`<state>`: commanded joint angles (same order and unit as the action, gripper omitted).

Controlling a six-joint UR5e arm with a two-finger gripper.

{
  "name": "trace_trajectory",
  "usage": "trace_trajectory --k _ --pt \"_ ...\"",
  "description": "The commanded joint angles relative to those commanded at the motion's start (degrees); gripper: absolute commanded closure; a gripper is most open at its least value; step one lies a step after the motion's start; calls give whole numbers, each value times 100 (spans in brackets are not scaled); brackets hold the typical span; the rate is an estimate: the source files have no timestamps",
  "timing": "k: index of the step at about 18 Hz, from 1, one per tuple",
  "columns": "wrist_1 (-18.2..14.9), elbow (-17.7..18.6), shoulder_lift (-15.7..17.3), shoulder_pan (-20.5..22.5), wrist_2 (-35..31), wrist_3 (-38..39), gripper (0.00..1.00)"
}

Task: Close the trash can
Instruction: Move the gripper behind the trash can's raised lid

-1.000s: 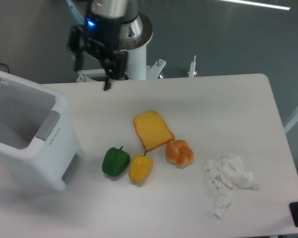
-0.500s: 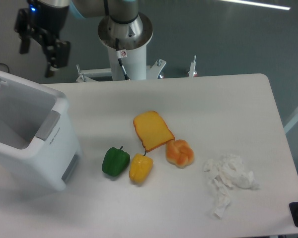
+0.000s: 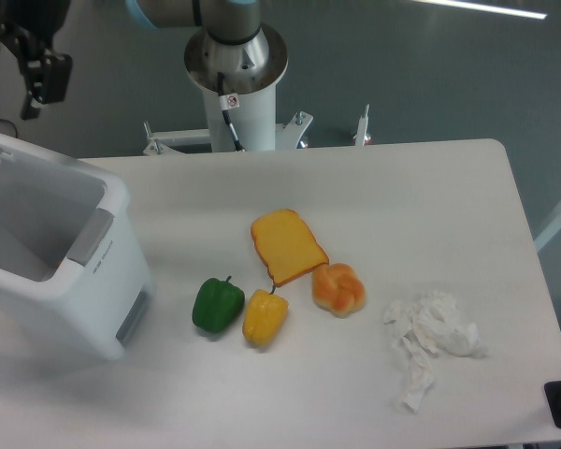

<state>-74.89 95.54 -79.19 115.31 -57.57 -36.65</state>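
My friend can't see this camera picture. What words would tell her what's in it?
A white trash can stands open at the left of a white table, and the robot's black gripper hangs above and behind it in the top-left corner. In the middle lie a green pepper, a yellow pepper, a cheese slice and a bun, with crumpled tissue to the right.

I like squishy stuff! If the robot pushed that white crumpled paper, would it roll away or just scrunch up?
The crumpled tissue would probably scrunch or slide rather than roll: it lies in a loose, ragged heap with a trailing strip, not a ball. It looks thin and light, so a nudge likely shifts it easily. Being floppy, it would probably sag if pinched and lifted.
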Motion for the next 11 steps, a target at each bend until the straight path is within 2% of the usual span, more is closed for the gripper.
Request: trace_trajectory --k 5,9,11 --pt "404 -26 -17 -132 71 536 0" --pt "449 -166 -140 -272 97 642 0" --pt "589 -298 -254 -316 97 878 0"
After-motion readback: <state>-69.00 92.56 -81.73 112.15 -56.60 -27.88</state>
